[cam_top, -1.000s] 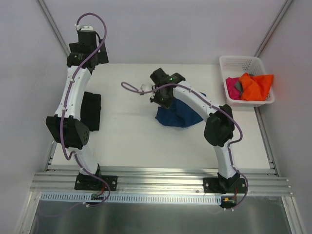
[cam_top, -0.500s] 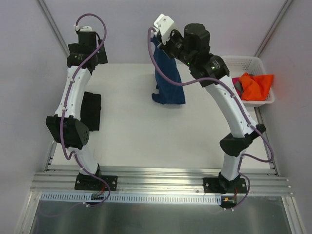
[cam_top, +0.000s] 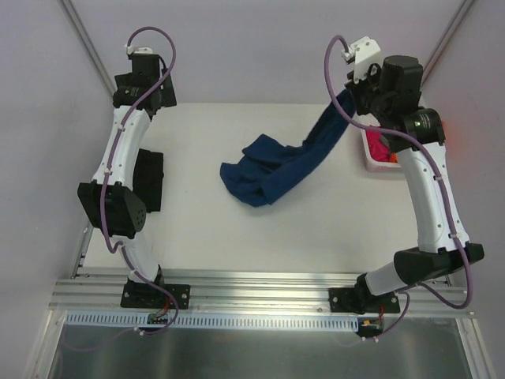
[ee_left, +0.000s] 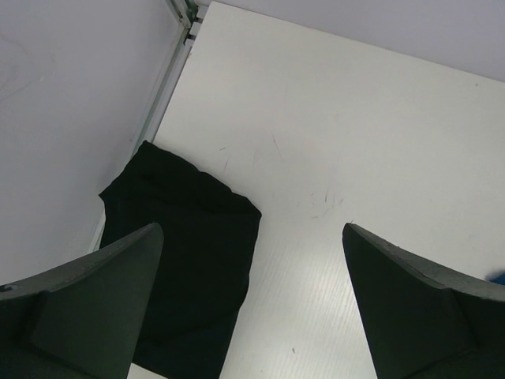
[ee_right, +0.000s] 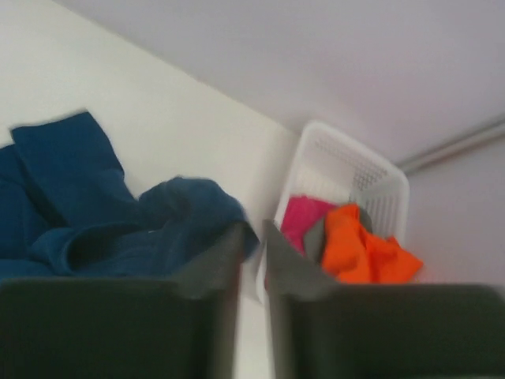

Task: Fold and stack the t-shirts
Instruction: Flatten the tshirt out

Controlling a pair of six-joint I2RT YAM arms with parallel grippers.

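We see the right gripper (ee_right: 251,264), fingers nearly together, pinching the navy t-shirt (cam_top: 264,174) aloft near the far right corner of the table (cam_top: 205,229); the shirt's bulk lies at the table's centre. The left gripper (ee_left: 252,233) gapes wide above the black t-shirt (ee_left: 185,260) at the left edge.

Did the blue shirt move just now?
Yes. The navy t-shirt was pulled up and right toward the white basket by the right gripper.
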